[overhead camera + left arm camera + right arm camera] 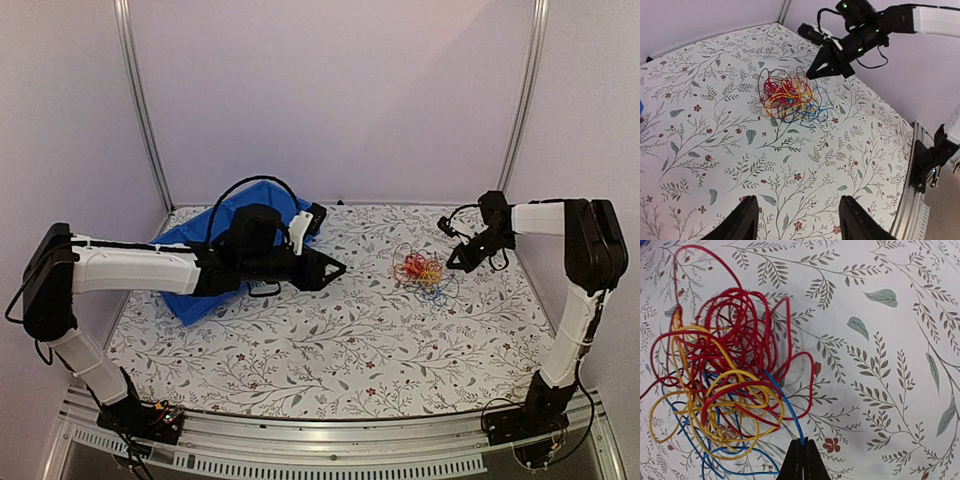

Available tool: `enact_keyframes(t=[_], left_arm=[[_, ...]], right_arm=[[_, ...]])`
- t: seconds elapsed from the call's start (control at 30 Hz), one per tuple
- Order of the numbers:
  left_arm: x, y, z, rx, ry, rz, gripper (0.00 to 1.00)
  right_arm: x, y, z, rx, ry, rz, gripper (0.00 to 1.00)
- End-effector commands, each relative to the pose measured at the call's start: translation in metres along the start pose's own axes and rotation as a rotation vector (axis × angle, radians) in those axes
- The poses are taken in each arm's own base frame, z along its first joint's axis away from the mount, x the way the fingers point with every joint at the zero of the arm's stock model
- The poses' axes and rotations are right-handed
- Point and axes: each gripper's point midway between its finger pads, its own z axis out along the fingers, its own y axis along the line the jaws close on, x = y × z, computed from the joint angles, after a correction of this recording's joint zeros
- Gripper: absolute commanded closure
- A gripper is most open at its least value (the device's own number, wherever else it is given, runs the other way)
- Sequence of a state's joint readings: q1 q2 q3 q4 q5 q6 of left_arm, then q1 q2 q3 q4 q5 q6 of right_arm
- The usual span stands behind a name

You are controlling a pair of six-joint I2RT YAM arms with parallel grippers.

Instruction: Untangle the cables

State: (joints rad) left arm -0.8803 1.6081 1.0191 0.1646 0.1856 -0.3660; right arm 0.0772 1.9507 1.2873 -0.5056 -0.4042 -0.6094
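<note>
The cables (424, 270) lie as one tangle of red, yellow and blue loops on the floral cloth, right of centre. In the right wrist view the tangle (725, 375) fills the left half, and a blue cable (785, 400) runs from it into the tips of my right gripper (803, 444), which is shut on that strand. From above, the right gripper (458, 262) sits at the tangle's right edge. My left gripper (335, 268) hovers to the left of the cables (790, 97), well apart from them. Its jaws (797, 200) stand open with only cloth between them.
A blue bin (190, 300) lies at the back left, partly under the left arm. The floral cloth (330, 350) covers the table up to the metal rail (330, 455) at the near edge. White walls stand close on both sides.
</note>
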Motion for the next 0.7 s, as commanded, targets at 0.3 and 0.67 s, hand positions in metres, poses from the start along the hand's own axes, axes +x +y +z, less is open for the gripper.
enact_keyframes(t=[0.3, 0.67], left_arm=[[-0.079, -0.079, 0.088, 0.136, -0.28, 0.123, 0.39], [-0.096, -0.132, 0.165, 0.223, -0.468, 0.139, 0.38]], right_arm=[[-0.094, 0.1, -0.216, -0.012, -0.41, -0.187, 1.0], [-0.098, 0.138, -0.231, -0.168, -0.458, -0.225, 1.0]])
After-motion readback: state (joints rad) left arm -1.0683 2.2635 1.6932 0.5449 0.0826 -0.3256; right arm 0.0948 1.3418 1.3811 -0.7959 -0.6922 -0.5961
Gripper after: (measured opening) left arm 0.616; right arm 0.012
